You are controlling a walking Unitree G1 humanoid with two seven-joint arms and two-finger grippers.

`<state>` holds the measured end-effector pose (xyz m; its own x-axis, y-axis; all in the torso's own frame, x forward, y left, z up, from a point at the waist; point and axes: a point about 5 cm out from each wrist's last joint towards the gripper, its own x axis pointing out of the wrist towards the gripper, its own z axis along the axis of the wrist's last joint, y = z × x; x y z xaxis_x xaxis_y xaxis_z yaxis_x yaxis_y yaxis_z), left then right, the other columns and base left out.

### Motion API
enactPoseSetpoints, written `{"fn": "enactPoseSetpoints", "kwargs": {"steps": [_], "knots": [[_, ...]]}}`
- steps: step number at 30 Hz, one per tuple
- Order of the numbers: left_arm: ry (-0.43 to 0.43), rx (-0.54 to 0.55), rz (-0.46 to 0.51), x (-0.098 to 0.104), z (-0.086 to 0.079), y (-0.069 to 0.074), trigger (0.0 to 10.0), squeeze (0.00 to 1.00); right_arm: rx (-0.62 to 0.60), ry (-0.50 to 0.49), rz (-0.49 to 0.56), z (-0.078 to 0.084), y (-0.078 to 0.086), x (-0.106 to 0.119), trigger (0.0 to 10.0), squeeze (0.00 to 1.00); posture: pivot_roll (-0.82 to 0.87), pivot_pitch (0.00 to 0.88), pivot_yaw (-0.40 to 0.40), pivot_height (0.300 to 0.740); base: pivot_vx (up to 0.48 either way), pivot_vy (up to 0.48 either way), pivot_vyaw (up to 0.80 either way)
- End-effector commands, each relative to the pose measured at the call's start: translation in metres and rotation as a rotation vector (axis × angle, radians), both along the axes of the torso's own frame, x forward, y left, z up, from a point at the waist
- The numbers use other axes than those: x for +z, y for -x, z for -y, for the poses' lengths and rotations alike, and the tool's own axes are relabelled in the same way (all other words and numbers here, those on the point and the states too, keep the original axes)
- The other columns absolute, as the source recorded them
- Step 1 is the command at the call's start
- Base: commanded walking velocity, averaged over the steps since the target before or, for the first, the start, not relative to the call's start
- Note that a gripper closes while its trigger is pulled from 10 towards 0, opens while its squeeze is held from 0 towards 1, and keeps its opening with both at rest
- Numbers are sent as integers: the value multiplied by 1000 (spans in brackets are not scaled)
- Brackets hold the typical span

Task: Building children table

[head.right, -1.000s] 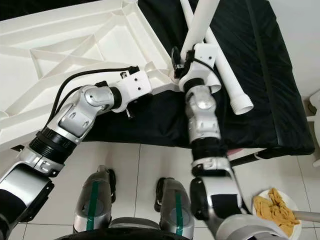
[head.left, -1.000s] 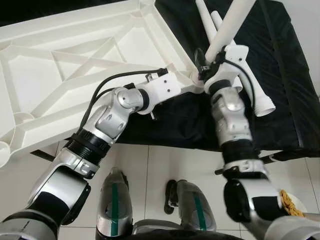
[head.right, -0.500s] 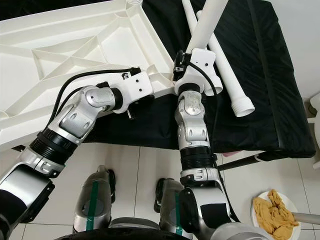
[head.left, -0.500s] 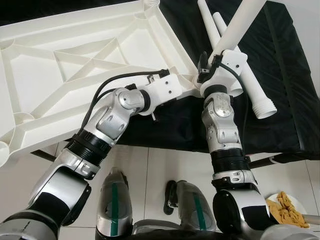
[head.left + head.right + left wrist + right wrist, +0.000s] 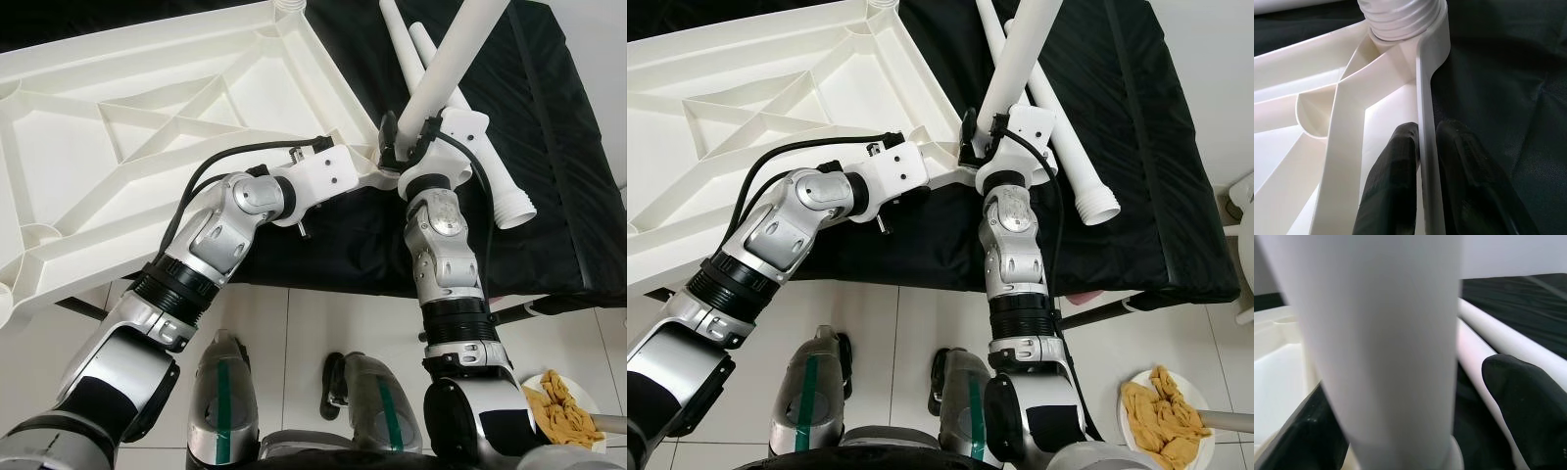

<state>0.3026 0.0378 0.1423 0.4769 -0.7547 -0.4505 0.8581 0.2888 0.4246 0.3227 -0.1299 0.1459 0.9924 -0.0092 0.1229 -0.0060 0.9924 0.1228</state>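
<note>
The white plastic tabletop (image 5: 147,127) lies upside down, ribs up, partly on a black-covered surface. My left gripper (image 5: 1426,134) is shut on the tabletop's thin rim, just short of the threaded corner socket (image 5: 1403,19). A white table leg (image 5: 456,59) stands in that corner socket. My right gripper (image 5: 1415,431) sits around the leg's lower end. One black finger (image 5: 1308,440) lies against the leg, and the other finger (image 5: 1528,401) stands a little off it, so the gripper is open.
Two spare white legs (image 5: 495,171) lie on the black cover (image 5: 558,147) just right of my right wrist. On the tiled floor at lower right sits a white plate with yellow pieces (image 5: 563,416). My own feet (image 5: 220,392) are below the surface's front edge.
My right forearm has straightened from its tilt a second ago, and its wrist has turned around the leg. The left gripper has kept its hold on the rim.
</note>
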Motion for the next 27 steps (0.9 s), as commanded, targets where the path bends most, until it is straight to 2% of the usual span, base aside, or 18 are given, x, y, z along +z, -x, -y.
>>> {"fn": "enactPoseSetpoints", "kwargs": {"steps": [1, 3, 4, 5, 6, 14, 19, 27], "knots": [[4, -13, 16, 1, 3, 3, 10000, 0, 44, -10, 19, 2, 1, 2, 10000, 1000, 69, 18, -83, 740, 0, 0, 0], [6, -13, 16, 1, 3, 2, 10000, 0, 141, -14, 33, 4, 2, 4, 10000, 1000, 68, 21, -82, 740, 0, 0, 0], [6, -13, 16, 1, 3, 2, 10000, 0, 141, -14, 33, 4, 2, 4, 10000, 1000, 68, 21, -82, 740, 0, 0, 0], [7, -12, 16, 2, 2, 2, 10000, 0, 197, -8, 42, 4, 2, 5, 10000, 792, 66, 23, -79, 740, 0, 0, 0], [8, -12, 17, 2, 2, 2, 10000, 0, 236, -9, 48, 5, 2, 6, 10000, 0, 63, 27, -75, 740, 0, 0, 0], [10, -11, 19, 4, 2, 1, 10000, 0, 300, -7, 57, 9, 0, 8, 10000, 0, 60, 32, -72, 740, 0, 0, 0], [19, -2, 31, 8, 2, -4, 10000, 0, 548, 104, 69, 21, -6, 6, 10000, 0, 58, 34, -68, 740, 0, 0, 0], [17, -1, 32, 8, 2, -4, 10000, 0, 621, 147, 42, 32, -11, 4, 10000, 0, 58, 36, -68, 740, 0, 0, 0]]}}
